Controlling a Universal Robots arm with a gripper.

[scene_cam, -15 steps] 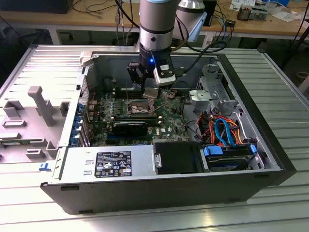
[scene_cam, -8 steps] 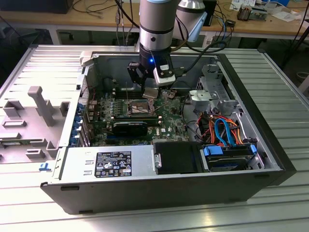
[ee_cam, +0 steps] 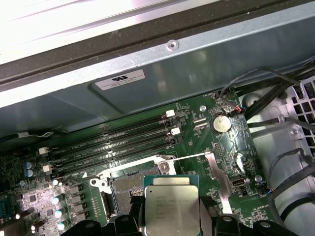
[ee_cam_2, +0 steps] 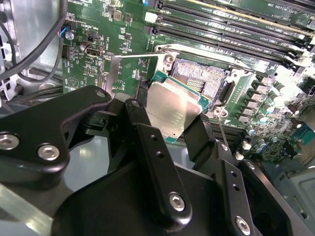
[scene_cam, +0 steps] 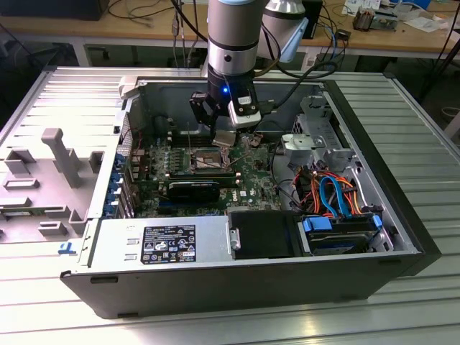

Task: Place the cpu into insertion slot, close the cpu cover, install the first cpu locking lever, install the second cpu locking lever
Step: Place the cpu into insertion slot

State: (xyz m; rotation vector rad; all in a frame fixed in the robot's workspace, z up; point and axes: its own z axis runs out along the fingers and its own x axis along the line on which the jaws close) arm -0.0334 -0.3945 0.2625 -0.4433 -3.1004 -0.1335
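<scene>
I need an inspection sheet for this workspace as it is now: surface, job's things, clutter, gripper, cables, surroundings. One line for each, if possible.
Surface: ribbed metal table carrying an open PC case; a grey tray with moulded holders lies at the exterior view's left.
Job's things: cpu held above the socket, not seated; the socket's dark centre is exposed; cover seems swung up at the socket's edge.
Clutter: small blue clip beside the case.
Gripper: gripper shut on the cpu's edges.
Cables: orange and blue bundle inside the case, apart from the socket.
Surroundings: workbench behind, with loose wires.
</scene>
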